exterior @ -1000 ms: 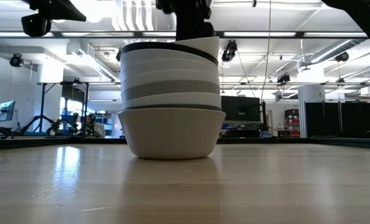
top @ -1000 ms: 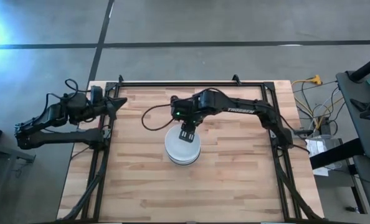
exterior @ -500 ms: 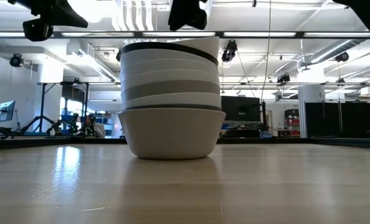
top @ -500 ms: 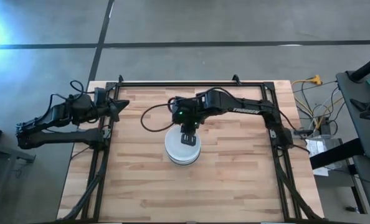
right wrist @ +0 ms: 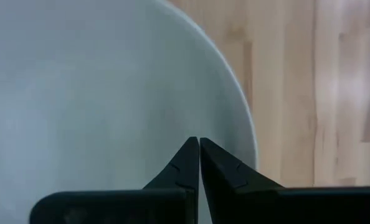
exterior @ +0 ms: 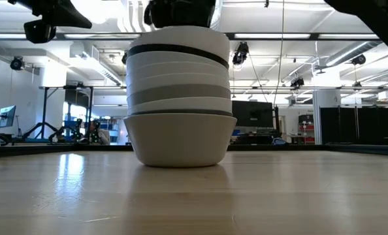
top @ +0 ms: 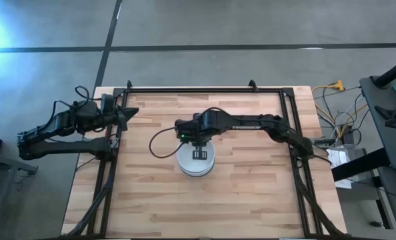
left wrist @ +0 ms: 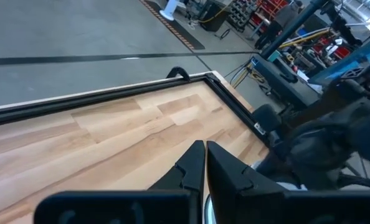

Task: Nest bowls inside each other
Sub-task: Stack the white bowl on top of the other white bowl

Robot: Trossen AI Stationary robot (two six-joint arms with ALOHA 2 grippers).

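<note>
1. Seemingly the nesting is almost finished: the bowls (exterior: 179,98) stand as one stack (top: 197,160) near the middle of the table (top: 251,193), and no loose bowl shows anywhere else on the wood in the high view.

2. From the low view the stack reads, from the bottom up, as a wide white bowl, a dark rim, white and grey bands, a black band, and a white bowl on top (exterior: 181,36) (I cannot count every bowl from the bands alone).

3. Directly over the stack sits the right gripper (top: 199,155), pointing down into the top bowl; its fingers (right wrist: 191,163) are pressed together, tips meeting and pinching nothing, with the bowl's white inside right behind them.

4. What looks left, by my judgement, is only to settle the top bowl level in the stack and draw the right arm away; whether the gripper touches the bowl's floor I cannot tell.

5. Well off to the stack's left, at the table's edge, waits the left gripper (left wrist: 203,163), its fingers likewise drawn tight against each other with nothing between them.

6. Writing: pale lettering runs along the right arm (top: 251,123) above the stack, and it reads "TROSSEN"; no labels or marks show on the bowls.
</note>
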